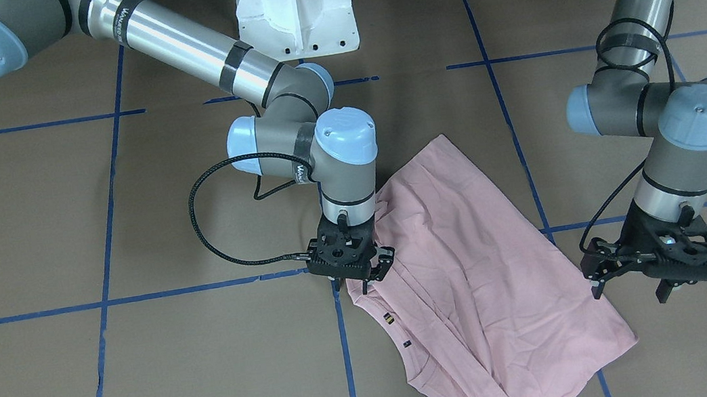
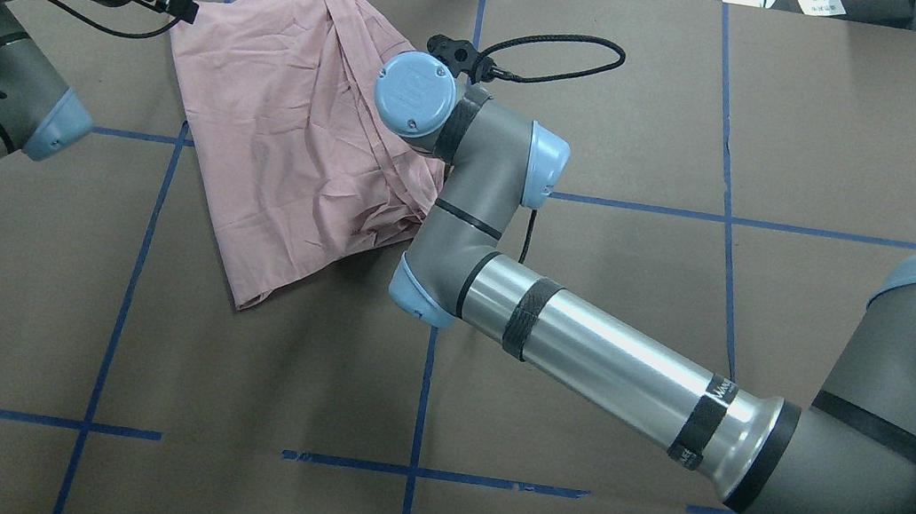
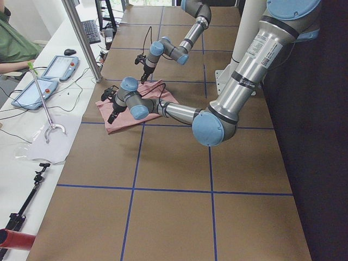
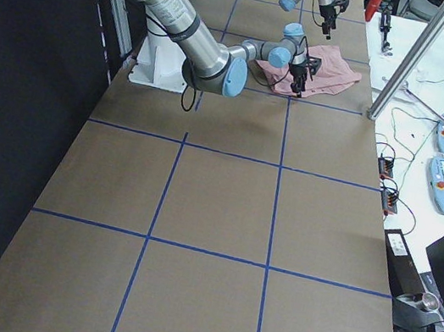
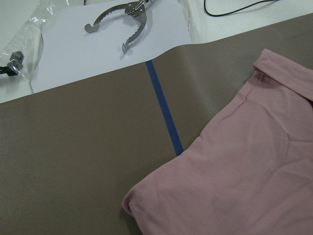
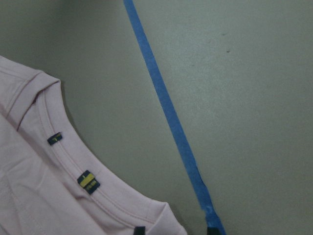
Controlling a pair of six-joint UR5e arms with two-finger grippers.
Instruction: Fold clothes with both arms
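The pale pink T-shirt (image 1: 473, 278) lies partly folded and wrinkled on the brown table, plain side up, its collar with small labels (image 6: 73, 161) towards the right arm. My right gripper (image 1: 361, 281) hangs low over the shirt's edge beside the collar, open, with nothing between its fingers. Off the shirt's opposite edge, my left gripper (image 1: 631, 290) stands open and empty well above the table. In the overhead view the shirt (image 2: 296, 136) lies far left of centre and the right wrist hides its own gripper. The left wrist view shows a folded corner of the shirt (image 5: 244, 181).
Blue tape lines (image 1: 201, 289) grid the table. The white pedestal (image 1: 294, 8) stands at the robot's side. Past the table's far edge lie white paper with metal tongs (image 5: 122, 22), tablets (image 3: 54, 68), a metal post (image 3: 81, 38) and a seated person's green sleeve (image 3: 11, 49).
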